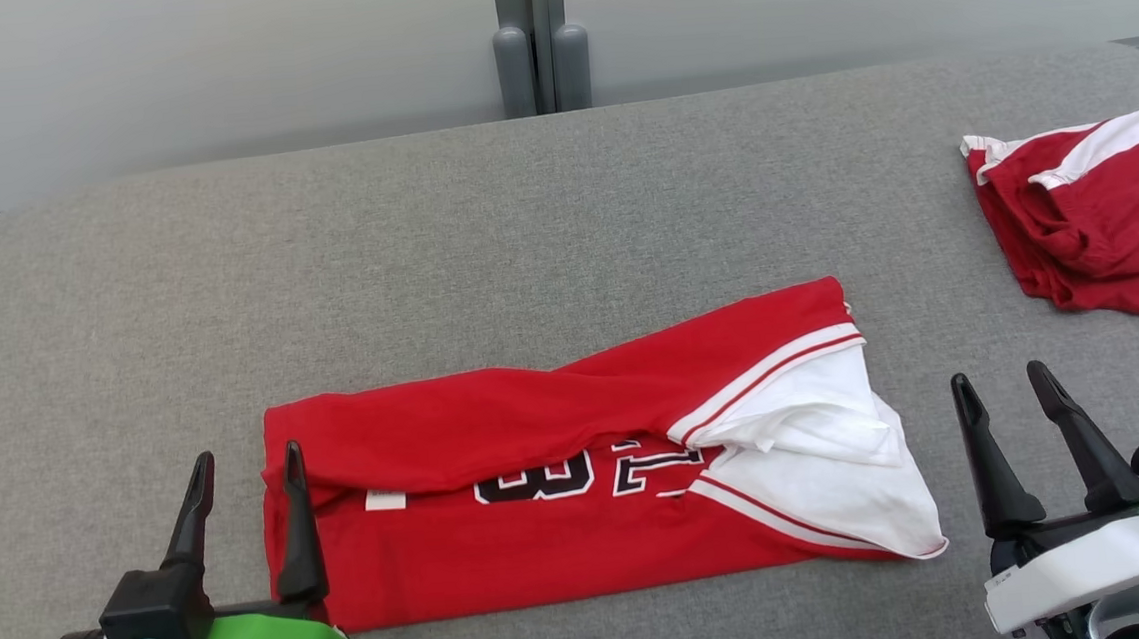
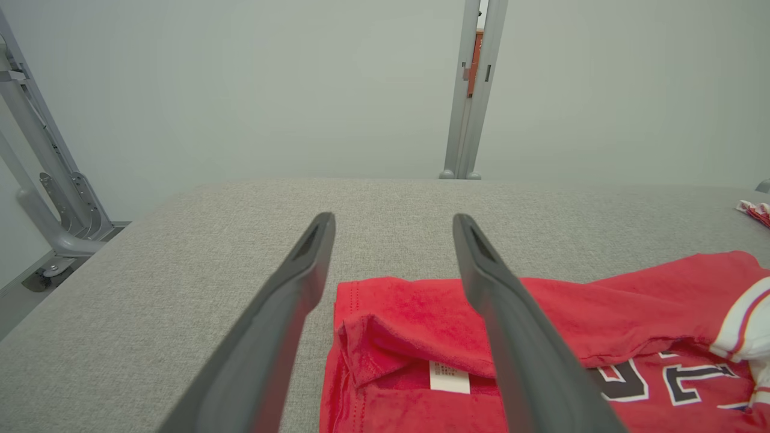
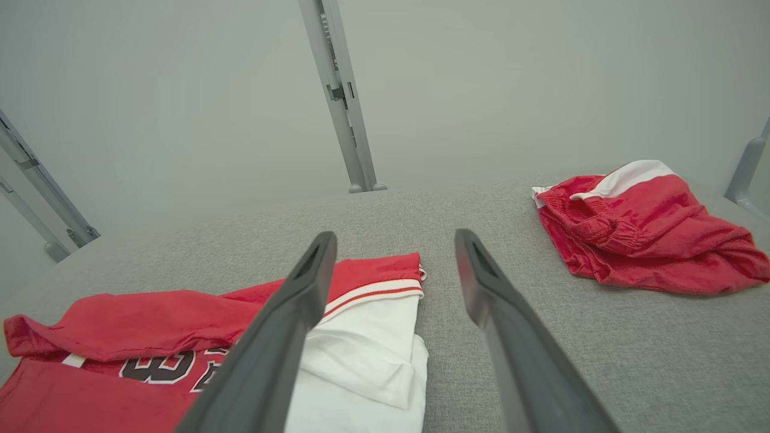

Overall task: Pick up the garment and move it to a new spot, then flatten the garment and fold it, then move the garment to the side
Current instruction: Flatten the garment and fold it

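A red jersey [image 1: 542,502] with white sleeves and dark numbers lies folded lengthwise across the middle of the grey table [image 1: 423,229]. Its far half is turned over the near half, with a white label [image 2: 449,377] showing at its left end. My left gripper [image 1: 247,464] stands open at the jersey's left end, one finger [image 2: 511,337] over the cloth, nothing held. To the right of the white sleeve [image 3: 373,355], my right gripper [image 1: 1003,384] is open above bare table, apart from the cloth.
A second red and white garment [image 1: 1093,213] lies crumpled at the table's far right [image 3: 643,228]. Grey posts [image 1: 540,41] stand behind the table's far edge, and a metal frame [image 2: 48,180] rises off the left side.
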Motion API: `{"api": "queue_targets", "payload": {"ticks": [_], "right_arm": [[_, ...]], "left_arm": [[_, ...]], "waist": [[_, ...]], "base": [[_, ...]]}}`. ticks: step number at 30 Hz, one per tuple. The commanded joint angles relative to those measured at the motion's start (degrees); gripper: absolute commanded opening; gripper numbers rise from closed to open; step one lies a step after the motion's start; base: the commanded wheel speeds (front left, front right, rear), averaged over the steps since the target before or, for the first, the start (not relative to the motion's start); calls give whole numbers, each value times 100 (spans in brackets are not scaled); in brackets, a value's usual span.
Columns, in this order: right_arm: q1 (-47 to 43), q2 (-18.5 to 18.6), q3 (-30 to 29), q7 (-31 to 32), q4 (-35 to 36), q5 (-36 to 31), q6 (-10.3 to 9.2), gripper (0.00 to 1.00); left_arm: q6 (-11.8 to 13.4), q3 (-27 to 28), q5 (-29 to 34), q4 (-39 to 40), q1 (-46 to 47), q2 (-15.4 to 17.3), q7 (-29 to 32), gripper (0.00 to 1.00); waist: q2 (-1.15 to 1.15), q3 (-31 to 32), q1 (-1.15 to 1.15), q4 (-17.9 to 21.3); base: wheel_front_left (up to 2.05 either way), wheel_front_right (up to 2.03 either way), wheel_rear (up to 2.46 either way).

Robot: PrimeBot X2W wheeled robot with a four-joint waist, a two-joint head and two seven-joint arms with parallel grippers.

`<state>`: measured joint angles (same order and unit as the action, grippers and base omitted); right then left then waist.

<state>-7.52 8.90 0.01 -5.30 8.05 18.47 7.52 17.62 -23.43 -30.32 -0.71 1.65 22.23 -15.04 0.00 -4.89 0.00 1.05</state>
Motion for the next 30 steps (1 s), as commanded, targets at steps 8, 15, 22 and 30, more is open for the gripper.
{"api": "queue_targets", "payload": {"ticks": [8, 15, 22, 30], "right_arm": [[237, 238, -107, 150, -674, 135, -7, 100], [853, 379, 177, 103, -1871, 421, -7, 100], [1360, 394, 735, 137, -2877, 817, -7, 100], [1524, 341, 1538, 457, -3413, 1420, 11, 70]], "left_arm": [[-185, -53, 237, -3, 531, -148, -16, 100], [-359, 79, 449, -45, 882, -408, -16, 100], [-579, 216, 569, -151, 1001, -635, -16, 100], [-755, 380, 778, -250, 996, -793, -16, 100]], "waist": [[0, -460, 0, -322], [0, -802, 0, -534], [0, -928, 0, -636], [0, -929, 0, -632]], "base": [[0, 0, 0], [0, 0, 0], [0, 0, 0], [0, 0, 0]]}}
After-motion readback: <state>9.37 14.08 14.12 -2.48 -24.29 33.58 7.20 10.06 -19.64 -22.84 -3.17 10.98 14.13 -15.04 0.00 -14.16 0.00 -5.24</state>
